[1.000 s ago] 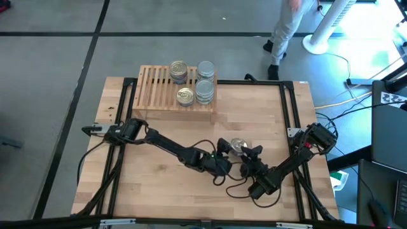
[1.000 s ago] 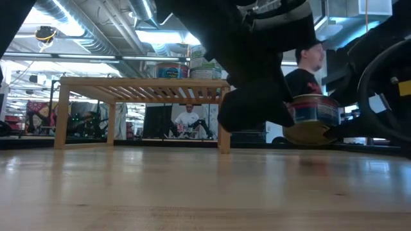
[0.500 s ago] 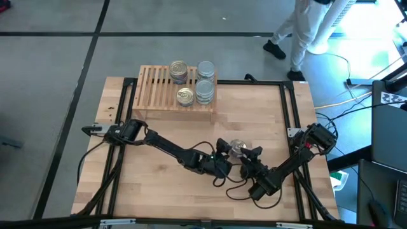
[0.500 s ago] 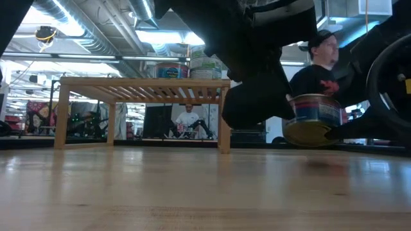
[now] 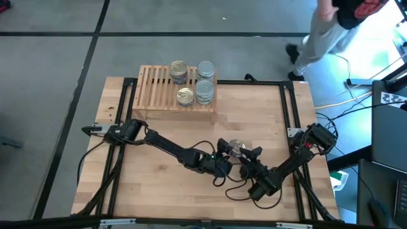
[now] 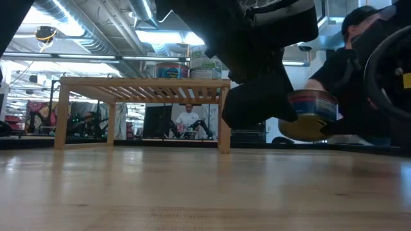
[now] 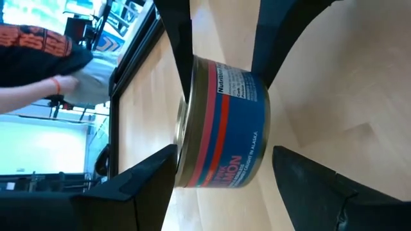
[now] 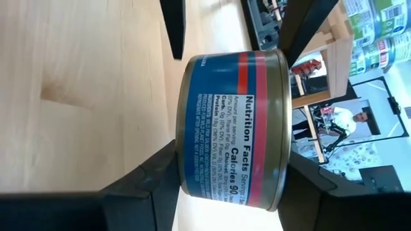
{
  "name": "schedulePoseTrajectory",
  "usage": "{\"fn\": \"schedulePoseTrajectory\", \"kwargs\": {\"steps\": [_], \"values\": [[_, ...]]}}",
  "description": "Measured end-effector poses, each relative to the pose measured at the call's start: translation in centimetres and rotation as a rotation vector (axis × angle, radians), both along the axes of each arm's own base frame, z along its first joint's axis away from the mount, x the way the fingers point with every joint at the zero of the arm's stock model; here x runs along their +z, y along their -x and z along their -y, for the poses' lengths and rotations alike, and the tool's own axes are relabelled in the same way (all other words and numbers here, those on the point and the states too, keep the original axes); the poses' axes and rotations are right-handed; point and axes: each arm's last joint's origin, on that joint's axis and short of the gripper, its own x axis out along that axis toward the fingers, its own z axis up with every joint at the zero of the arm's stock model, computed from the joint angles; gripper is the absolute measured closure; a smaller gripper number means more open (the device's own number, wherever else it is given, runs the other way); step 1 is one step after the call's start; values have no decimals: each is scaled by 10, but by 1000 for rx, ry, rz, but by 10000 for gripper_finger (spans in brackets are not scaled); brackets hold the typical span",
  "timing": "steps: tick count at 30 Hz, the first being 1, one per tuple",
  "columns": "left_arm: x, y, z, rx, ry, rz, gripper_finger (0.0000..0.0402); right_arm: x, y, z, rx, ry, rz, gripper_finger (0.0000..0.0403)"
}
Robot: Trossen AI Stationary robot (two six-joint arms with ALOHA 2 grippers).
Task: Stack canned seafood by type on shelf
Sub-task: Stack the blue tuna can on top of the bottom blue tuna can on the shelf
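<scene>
One tin (image 5: 237,147) with a blue and red label hangs in the air over the middle of the table, between both grippers. My right gripper (image 8: 234,154) comes from the right and is shut on it. My left gripper (image 7: 223,153) comes from the left and is open, with one fingertip above the tin (image 7: 225,115) and one below. The shelf (image 5: 159,92) stands at the far edge. It carries gold-lidded tins (image 5: 179,70) and silver-lidded tins (image 5: 205,89) in short stacks. My right gripper pinches the tin by its two flat ends, one finger (image 8: 314,186) on the lid's edge (image 8: 282,151) and the other under the base (image 8: 186,138). The fingers come level from the table's near right. The tin (image 6: 312,114) is lifted clear, slightly tilted. My left gripper: I cannot tell whether its fingertips touch the tin.
The shelf (image 6: 141,83) stands on legs, open underneath. Black cables (image 5: 191,147) trail along both arms over the tabletop (image 5: 159,184). A person (image 5: 331,32) walks on the floor beyond the far right corner. More people show in the room behind the shelf.
Both grippers and the tin have stayed nearly where they were. The person beyond the far edge has walked toward the right.
</scene>
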Motion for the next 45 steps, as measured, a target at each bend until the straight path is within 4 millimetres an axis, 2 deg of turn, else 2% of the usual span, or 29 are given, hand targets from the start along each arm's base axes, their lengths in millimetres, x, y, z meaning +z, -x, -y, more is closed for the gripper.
{"fn": "schedulePoseTrajectory", "kwargs": {"steps": [16, 23, 33, 45], "values": [[0, -1, -3, -2, -19, -7, 153, 1, -5, -4, 12, 7, 101, 201], [-1, 0, -3, -54, -80, -60, 207, 1, -5, -4, 12, -4, 94, 201], [-1, 0, -3, -58, -80, -62, 209, 1, -6, -5, 17, -10, 79, 169], [-1, 4, 9, -39, -74, -37, 209, -1, -5, -5, 11, -50, 40, 164]]}}
